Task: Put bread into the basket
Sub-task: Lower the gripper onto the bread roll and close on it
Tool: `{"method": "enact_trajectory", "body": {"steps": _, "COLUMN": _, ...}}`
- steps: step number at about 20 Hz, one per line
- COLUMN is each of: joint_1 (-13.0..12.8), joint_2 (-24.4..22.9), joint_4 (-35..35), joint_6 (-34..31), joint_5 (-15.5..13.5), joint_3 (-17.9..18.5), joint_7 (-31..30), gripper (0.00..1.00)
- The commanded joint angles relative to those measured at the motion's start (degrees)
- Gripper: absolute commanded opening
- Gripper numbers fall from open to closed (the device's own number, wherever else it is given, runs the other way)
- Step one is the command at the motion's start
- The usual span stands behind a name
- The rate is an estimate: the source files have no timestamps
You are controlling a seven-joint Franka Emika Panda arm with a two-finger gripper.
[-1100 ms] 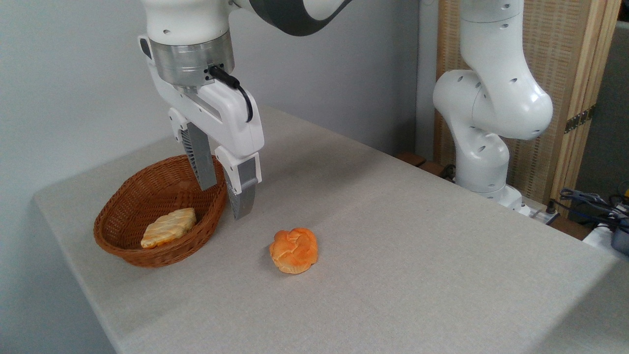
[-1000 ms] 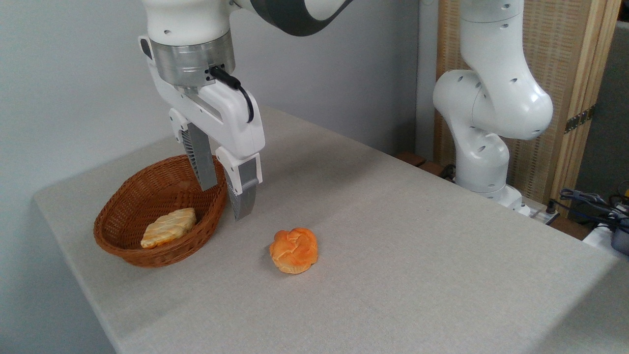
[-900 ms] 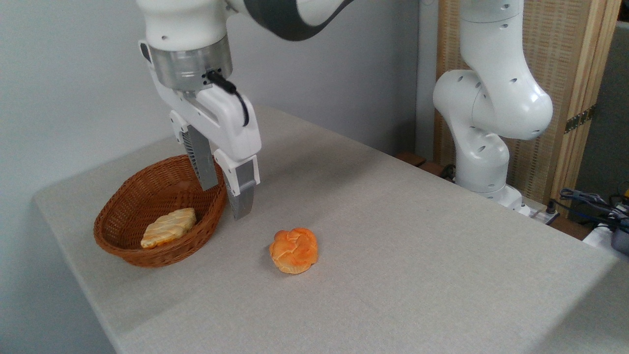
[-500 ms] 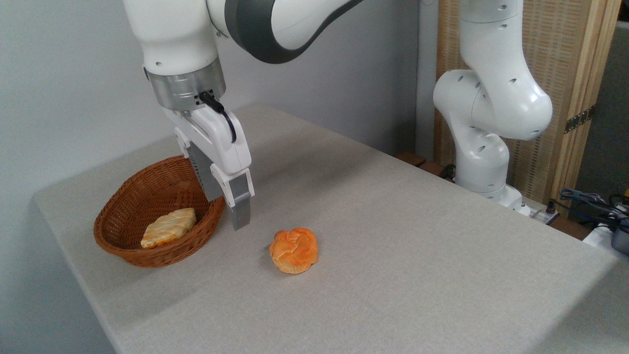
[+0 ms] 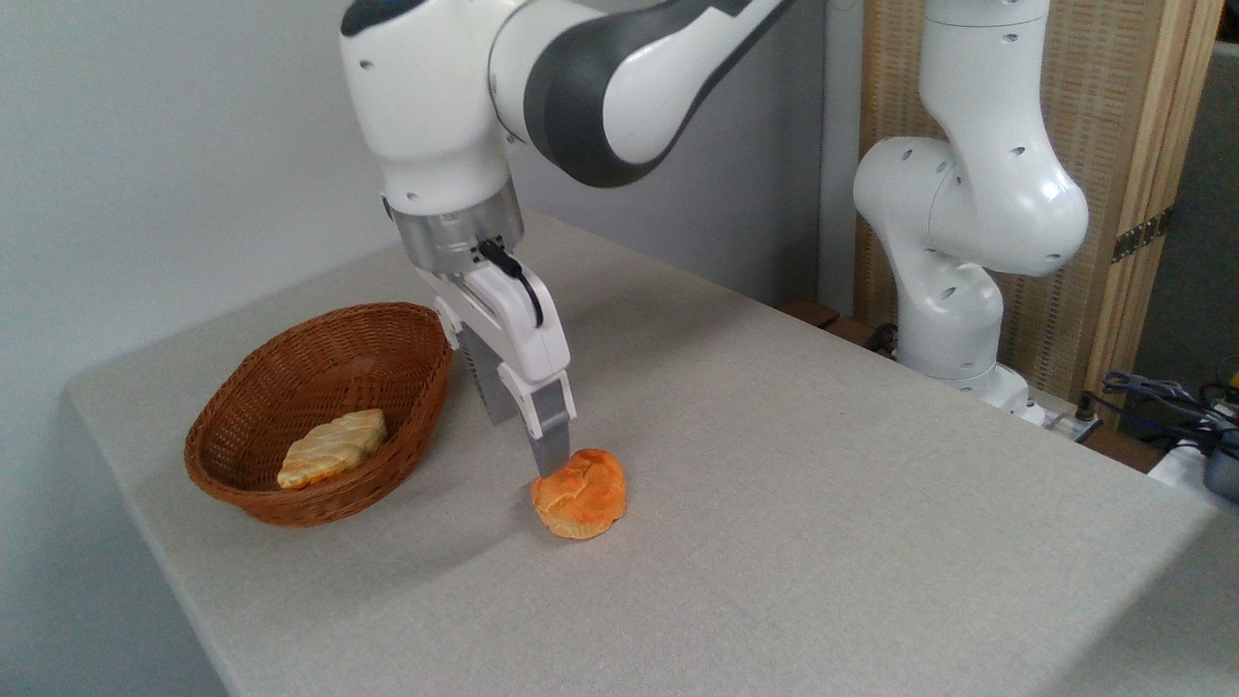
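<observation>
I was on the approach: my gripper hung open and empty, bread just below-right; next, straddle it.

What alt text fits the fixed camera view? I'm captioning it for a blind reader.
A white robot arm's gripper reaches down beside an orange knotted bun on a grey table, fingers at its left edge. Left, a wicker basket holds a pale lattice pastry.
</observation>
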Motion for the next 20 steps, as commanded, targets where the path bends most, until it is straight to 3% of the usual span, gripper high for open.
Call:
{"method": "enact_trajectory", "body": {"steps": 1, "joint_1": -0.13, "joint_2": -1.4, "joint_4": -4.74, "joint_6": 2.5, "joint_5": 3.55, "joint_3": 0.14, "joint_7": 1.41, "gripper": 1.0}}
{"method": "enact_trajectory", "body": {"steps": 5, "joint_1": -0.05, "joint_2": -0.61, "joint_4": -7.91, "joint_6": 8.47, "joint_5": 4.0, "joint_3": 0.14, "joint_7": 1.59, "gripper": 1.0}}
{"method": "enact_trajectory", "body": {"steps": 8, "joint_1": -0.05, "joint_2": -0.17, "joint_4": -8.44, "joint_6": 8.48, "joint_5": 4.0, "joint_3": 0.14, "joint_7": 2.29, "gripper": 0.99}}
{"method": "enact_trajectory", "body": {"steps": 9, "joint_1": -0.05, "joint_2": 0.09, "joint_4": -8.44, "joint_6": 8.48, "joint_5": 4.0, "joint_3": 0.14, "joint_7": 2.38, "gripper": 0.86}}
{"method": "enact_trajectory", "body": {"steps": 11, "joint_1": -0.05, "joint_2": 0.44, "joint_4": -8.44, "joint_6": 8.57, "joint_5": 4.0, "joint_3": 0.14, "joint_7": 2.9, "gripper": 0.44}}
{"method": "enact_trajectory", "body": {"steps": 12, "joint_1": -0.05, "joint_2": 0.62, "joint_4": -8.44, "joint_6": 8.57, "joint_5": 4.0, "joint_3": 0.14, "joint_7": 3.52, "gripper": 0.34}}
{"method": "enact_trajectory", "body": {"steps": 14, "joint_1": -0.05, "joint_2": 0.71, "joint_4": -8.44, "joint_6": 8.57, "joint_5": 4.0, "joint_3": 0.14, "joint_7": 3.61, "gripper": 0.28}}
{"method": "enact_trajectory", "body": {"steps": 20, "joint_1": -0.05, "joint_2": 0.71, "joint_4": -8.35, "joint_6": 8.57, "joint_5": 4.0, "joint_3": 0.14, "joint_7": 3.61, "gripper": 0.28}}
